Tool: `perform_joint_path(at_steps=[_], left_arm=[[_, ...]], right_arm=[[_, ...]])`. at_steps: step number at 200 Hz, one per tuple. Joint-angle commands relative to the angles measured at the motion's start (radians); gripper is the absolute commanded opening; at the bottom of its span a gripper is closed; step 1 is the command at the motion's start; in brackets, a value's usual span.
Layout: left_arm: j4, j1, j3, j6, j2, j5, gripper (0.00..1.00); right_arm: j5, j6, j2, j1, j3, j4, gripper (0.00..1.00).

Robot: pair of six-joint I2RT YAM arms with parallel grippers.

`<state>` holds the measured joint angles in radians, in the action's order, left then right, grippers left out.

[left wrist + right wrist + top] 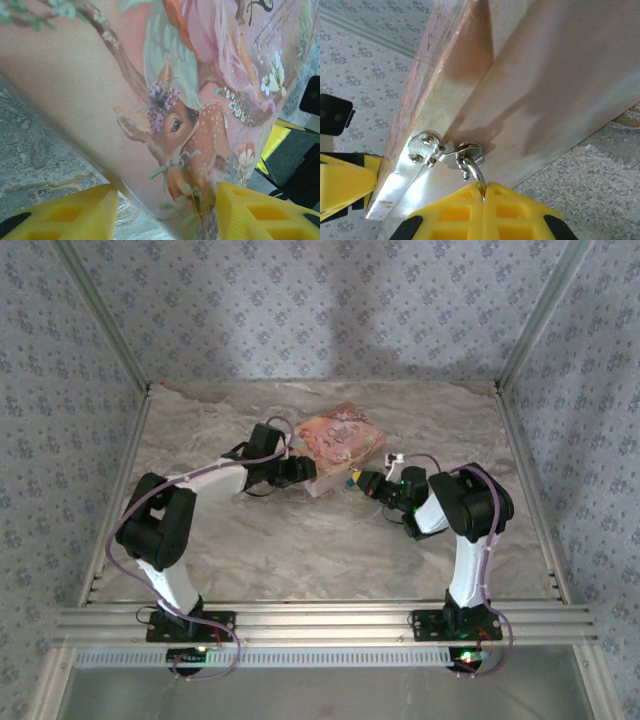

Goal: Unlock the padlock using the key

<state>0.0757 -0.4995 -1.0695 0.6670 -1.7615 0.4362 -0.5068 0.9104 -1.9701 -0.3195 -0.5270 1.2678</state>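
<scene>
Right wrist view: right end effector (482, 194) fully closed, tips meeting on a thin silver loop. The loop threads the staple of the clasp (424, 146) and looks like the shackle of the padlock (476, 172). The lock's body is hidden behind the tips. Count: one padlock, one clasp, two screw heads in its round plate. The clasp sits on the pale front face of the box (560, 90), at the seam between lid and base.

Left wrist view: left end effector (166, 197) about half open, one yellow tip on each side of a box corner, both close against its edges. Cannot tell whether they press it or only flank it.

Top view: two arms, one box. The left end effector is at the box's near left corner and the right one is at its pale near face, the two near each other. The box lies in the far half of the counter (300, 550), roughly centred. Bare counter lies to the left, right and near side of it, with a narrower strip behind, up to the back wall (320, 310). Walls close three sides. A rail (320, 620) runs along the near edge.
</scene>
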Motion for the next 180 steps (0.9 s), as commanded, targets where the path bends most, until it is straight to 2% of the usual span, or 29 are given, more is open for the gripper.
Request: perform_joint_path(at_steps=[1, 67, 180], left_arm=[[0.099, -0.011, 0.050, -0.006, -0.004, -0.028, 0.53], [0.087, -0.011, 0.082, -0.003, -0.003, -0.031, 0.53], [0.078, -0.010, 0.093, 0.007, 0.016, -0.027, 0.53]], right_arm=[[0.055, 0.028, 0.031, 0.009, -0.043, 0.067, 0.00], [0.054, 0.041, 0.035, 0.033, -0.085, 0.044, 0.00], [0.027, -0.027, 0.061, 0.059, -0.097, -0.069, 0.00]])
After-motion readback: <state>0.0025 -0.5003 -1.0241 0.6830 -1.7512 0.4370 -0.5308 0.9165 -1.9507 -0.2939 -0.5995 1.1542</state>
